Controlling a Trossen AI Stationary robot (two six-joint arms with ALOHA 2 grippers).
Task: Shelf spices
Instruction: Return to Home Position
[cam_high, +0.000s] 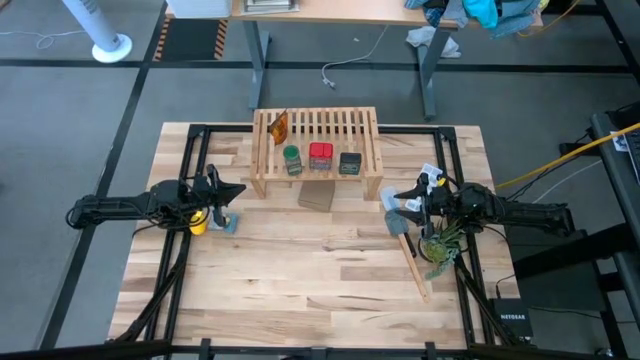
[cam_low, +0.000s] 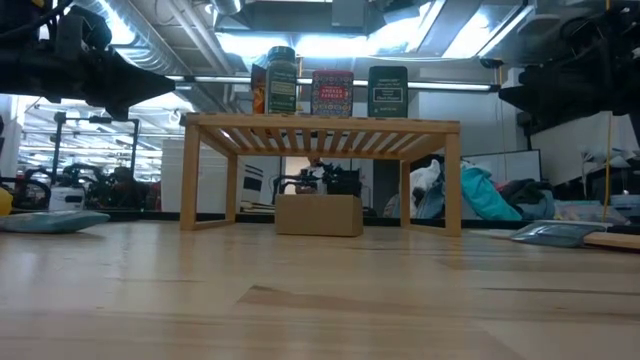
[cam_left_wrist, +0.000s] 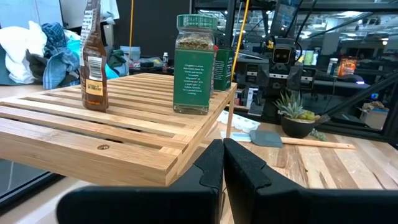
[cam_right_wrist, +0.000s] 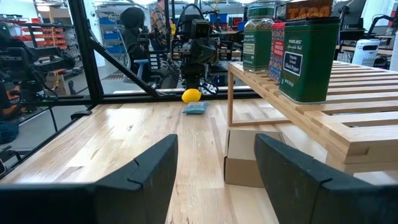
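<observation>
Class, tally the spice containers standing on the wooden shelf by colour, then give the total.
orange packet: 1
green jar: 1
red can: 1
dark tin: 1
Total on the shelf: 4

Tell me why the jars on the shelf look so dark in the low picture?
Low view: bright ceiling lights shine toward the camera from behind the jars on the shelf, so their fronts sit in shade; high view: light falls from above, and their green, red and dark tops show plainly.
</observation>
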